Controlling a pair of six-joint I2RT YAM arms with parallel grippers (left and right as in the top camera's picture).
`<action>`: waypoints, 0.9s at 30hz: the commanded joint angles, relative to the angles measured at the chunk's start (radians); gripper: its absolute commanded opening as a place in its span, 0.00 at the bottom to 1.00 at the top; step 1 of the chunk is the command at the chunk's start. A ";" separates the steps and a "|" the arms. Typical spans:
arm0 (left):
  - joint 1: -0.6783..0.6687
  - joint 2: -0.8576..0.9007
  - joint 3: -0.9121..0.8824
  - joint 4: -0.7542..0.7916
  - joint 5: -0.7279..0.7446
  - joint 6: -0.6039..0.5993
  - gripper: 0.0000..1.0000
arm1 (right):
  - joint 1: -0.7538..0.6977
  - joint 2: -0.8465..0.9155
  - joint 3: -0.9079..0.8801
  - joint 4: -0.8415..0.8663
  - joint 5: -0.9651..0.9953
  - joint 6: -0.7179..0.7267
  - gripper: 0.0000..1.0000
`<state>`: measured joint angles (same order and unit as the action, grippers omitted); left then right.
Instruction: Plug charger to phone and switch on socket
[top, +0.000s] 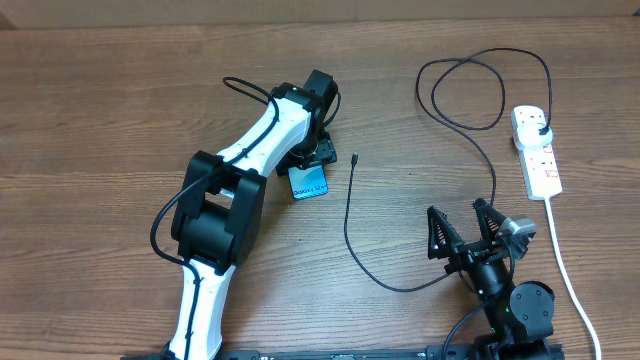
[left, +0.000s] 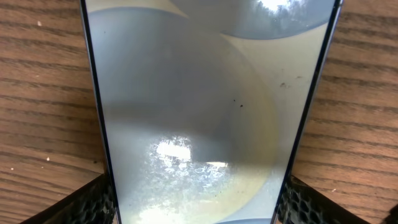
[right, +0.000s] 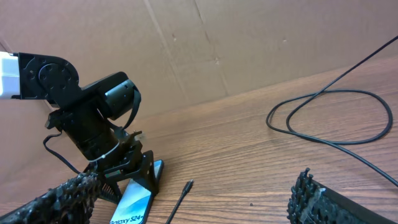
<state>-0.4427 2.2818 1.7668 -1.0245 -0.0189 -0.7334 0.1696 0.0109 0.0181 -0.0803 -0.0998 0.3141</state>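
The phone (top: 311, 184), with a light-blue screen, lies on the table and fills the left wrist view (left: 186, 93). My left gripper (top: 316, 156) is shut on the phone, one finger against each long edge (left: 196, 208). The charger is a thin black cable (top: 347, 225). Its connector tip (top: 355, 158) lies free just right of the phone (right: 188, 184). Its white plug (top: 541, 129) sits in the socket (top: 538, 160), a white power strip at the right. My right gripper (top: 465, 228) is open and empty (right: 199, 202), near the front, beside the cable's bend.
The socket's white lead (top: 565, 265) runs down the right side to the front edge. The cable makes a loop (top: 480, 90) at the back right. A cardboard wall (right: 217, 43) stands behind the table.
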 joint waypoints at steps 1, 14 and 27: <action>0.011 0.053 -0.052 0.002 0.013 -0.003 0.61 | -0.007 -0.008 -0.010 0.004 0.002 0.003 1.00; 0.011 0.052 -0.049 -0.010 0.016 -0.002 0.41 | -0.007 -0.008 -0.010 0.004 0.002 0.003 1.00; 0.011 0.052 -0.037 -0.035 0.016 0.005 0.04 | -0.007 -0.008 -0.010 0.004 0.002 0.003 1.00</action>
<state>-0.4427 2.2814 1.7672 -1.0317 -0.0185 -0.7319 0.1699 0.0109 0.0181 -0.0795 -0.0998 0.3138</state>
